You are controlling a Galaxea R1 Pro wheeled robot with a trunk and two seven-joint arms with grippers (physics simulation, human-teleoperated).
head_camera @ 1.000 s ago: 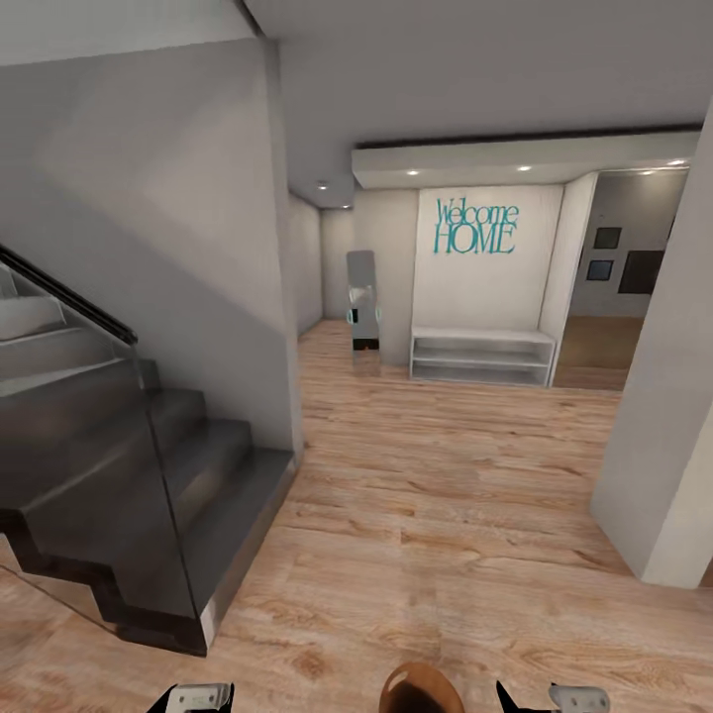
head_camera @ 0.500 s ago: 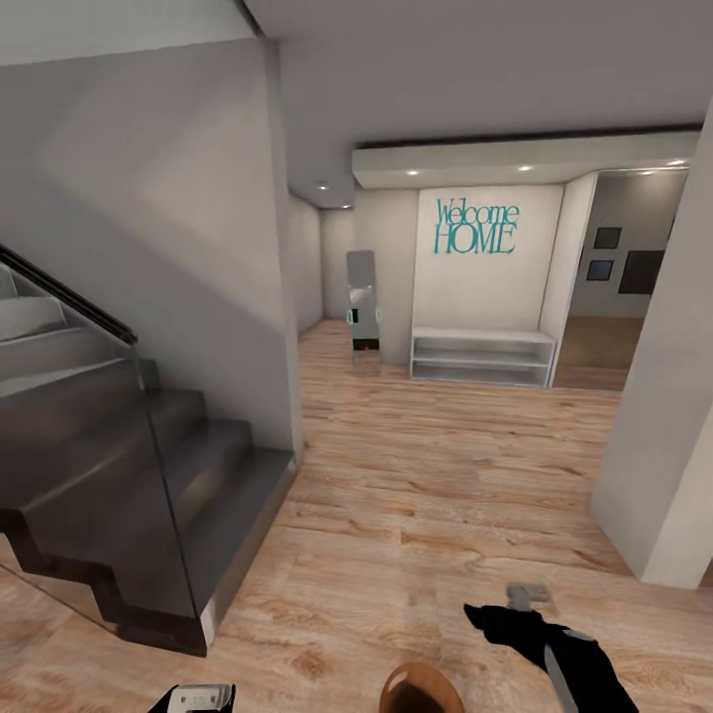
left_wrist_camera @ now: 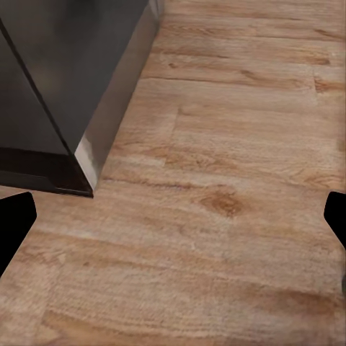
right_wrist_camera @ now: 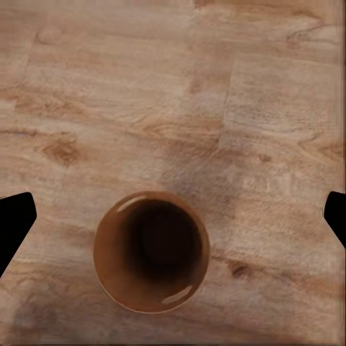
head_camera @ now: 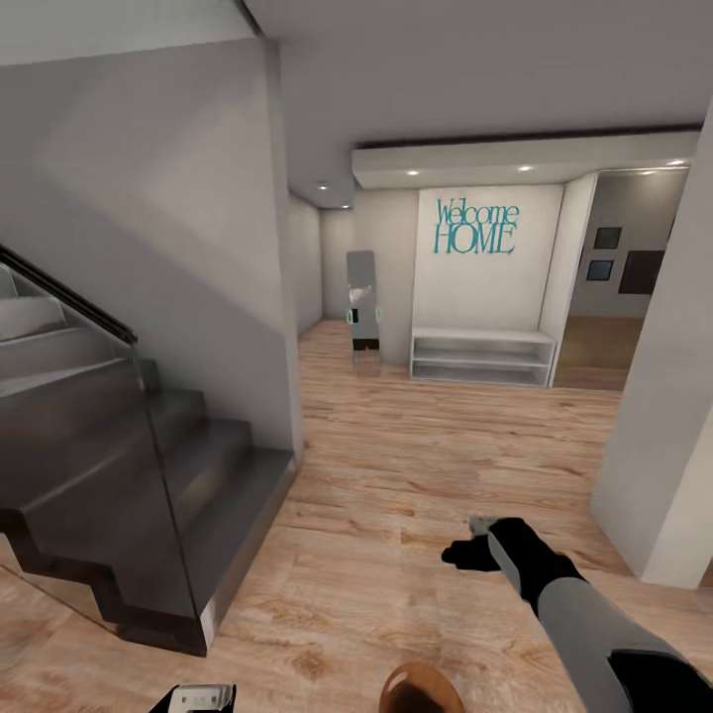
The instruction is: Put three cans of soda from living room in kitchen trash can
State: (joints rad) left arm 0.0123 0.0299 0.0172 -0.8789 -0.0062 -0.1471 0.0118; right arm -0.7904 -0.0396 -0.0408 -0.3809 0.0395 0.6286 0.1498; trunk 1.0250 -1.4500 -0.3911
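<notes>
While right gripper (head_camera: 473,548) hangs open, tash can (right_wrist_camera: 151,251) below (empty)

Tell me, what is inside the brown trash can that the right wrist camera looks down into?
The tash can shows a glossy copper-brown inner wall and a dark bottom; no soda can is visible inside. It stands on the wood floor. The deepest part is in shadow, so small things there cannot be ruled out.

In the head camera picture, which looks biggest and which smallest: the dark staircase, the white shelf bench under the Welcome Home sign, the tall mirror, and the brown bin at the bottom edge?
1. Staircase, by far.
2. Shelf bench.
3. Mirror and bin look about alike, so I won't rank them. The picture's edge cuts the bin off, and it sits much nearer the camera, while the mirror stands far down the hall.
</notes>
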